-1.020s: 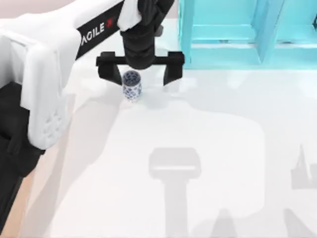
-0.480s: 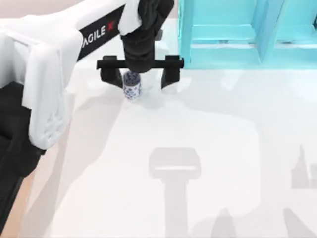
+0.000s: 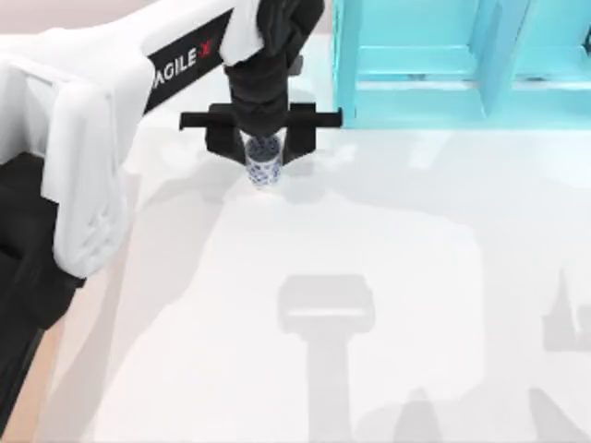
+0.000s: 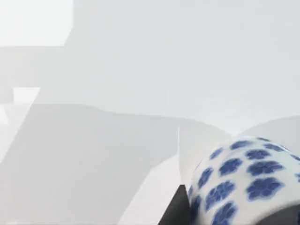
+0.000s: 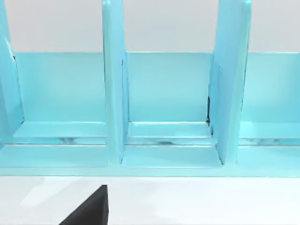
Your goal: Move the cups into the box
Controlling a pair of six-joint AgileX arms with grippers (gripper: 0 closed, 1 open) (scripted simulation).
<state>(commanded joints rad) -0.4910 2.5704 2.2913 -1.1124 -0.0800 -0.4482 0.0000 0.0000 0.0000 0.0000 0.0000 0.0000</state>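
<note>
White worktop (image 3: 388,277) fills the scene, with the turquoise shelf frame (image 3: 443,65) at the far edge. In reaches the left arm (image 3: 111,120), big and white, from the top view's left. Its pincer (image 3: 264,148) is clamped on the blue-flowered white cup (image 3: 264,164), fingers hugging both sides, just beside the shelf's left corner. The cup stands upright on the worktop, seemingly not lifted. In the left wrist view the cup (image 4: 243,183) looms close. It looks like glazed ceramic, so I'd judge it light, rigid, slick and chippable. A mid-wall grip, squeezed gently, seems best. The right wrist view faces the shelf frame (image 5: 164,93).
</note>
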